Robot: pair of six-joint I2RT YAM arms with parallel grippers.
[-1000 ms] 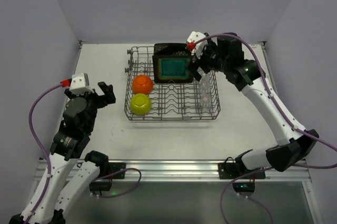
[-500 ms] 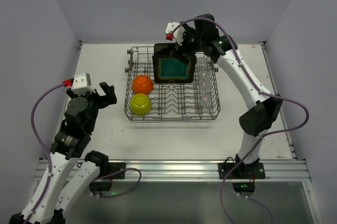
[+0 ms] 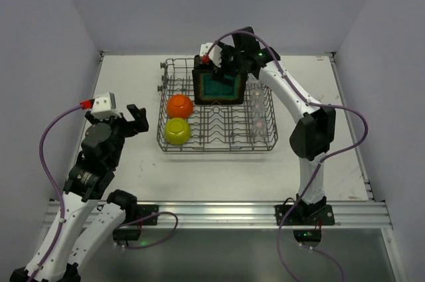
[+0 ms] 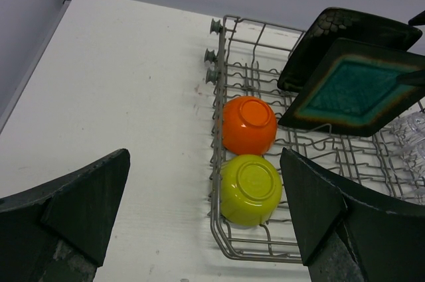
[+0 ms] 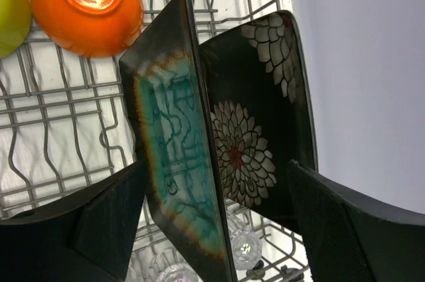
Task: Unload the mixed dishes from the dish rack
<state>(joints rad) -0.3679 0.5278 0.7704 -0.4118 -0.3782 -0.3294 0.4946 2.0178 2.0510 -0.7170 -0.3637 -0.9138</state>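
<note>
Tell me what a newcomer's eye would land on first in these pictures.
The bright orange bowl and yellow-green bowl, both upside down at the left end of the grey dish rack, stand out most. Next comes the teal-centred plate, standing on edge at the rack's far side, with the flowered plate right behind it. The right gripper hangs open above those two plates, straddling the pair.
</note>
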